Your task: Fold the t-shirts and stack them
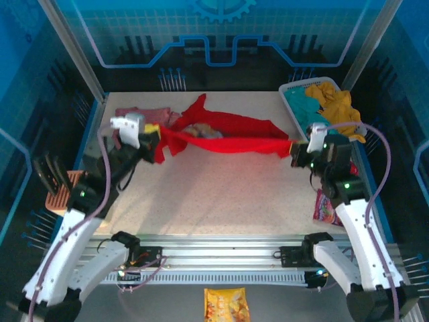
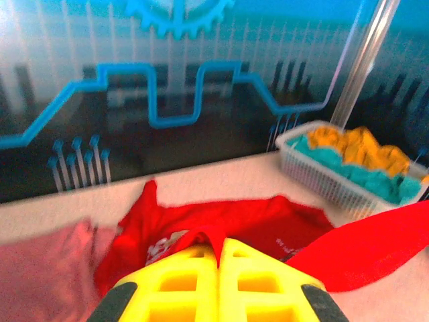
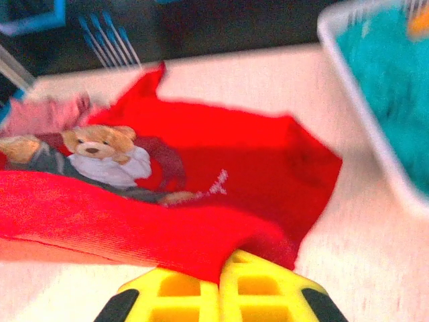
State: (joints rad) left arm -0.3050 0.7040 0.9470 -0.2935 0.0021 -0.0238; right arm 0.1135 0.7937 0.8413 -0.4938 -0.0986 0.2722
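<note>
Reading the overhead view with the table (image 1: 221,201) as a clock face, I find the dusty-pink t-shirt (image 1: 142,115) folded at 10 o'clock, touching the red t-shirt (image 1: 228,134) on its right. The left gripper (image 1: 156,137) stands at 9 o'clock with its yellow fingers (image 2: 181,282) pressed together on the red shirt's left edge. My left wrist camera shows a fold of red cloth pinched in the seam between them. The red shirt is stretched in a band across the far half of the table from 9 to 3 o'clock, with one corner pointing towards 12. Its teddy-bear print (image 3: 100,151) faces up; the white lettering beside it is too blurred to read. The right gripper (image 1: 292,149), at 3 o'clock, has its fingers (image 3: 261,288) closed on the shirt's right edge. A white basket (image 1: 307,84) holding teal and yellow cloth sits at 2 o'clock.
</note>
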